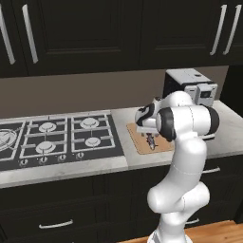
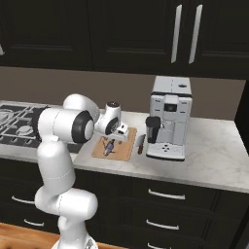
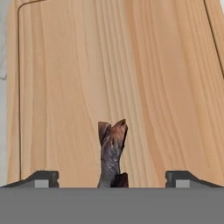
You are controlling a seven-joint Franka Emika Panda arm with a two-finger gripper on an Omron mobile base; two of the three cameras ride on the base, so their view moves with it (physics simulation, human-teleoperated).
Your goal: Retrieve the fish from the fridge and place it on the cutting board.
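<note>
Hovering low over the cutting board, the end effector has its fingers spread wide, clear of the fish between them. That fish seems to lie flat on the board, which rests on the tabletop.

Cutting board: pale wood, fine straight grain, matt, a routed groove near its edge. Fish: dark, rough, dull skin with a brownish tail. Table: light marbled stone, smooth. My tool's fingertips: dark, matt. Coffee machine: smooth, light grey.
</note>
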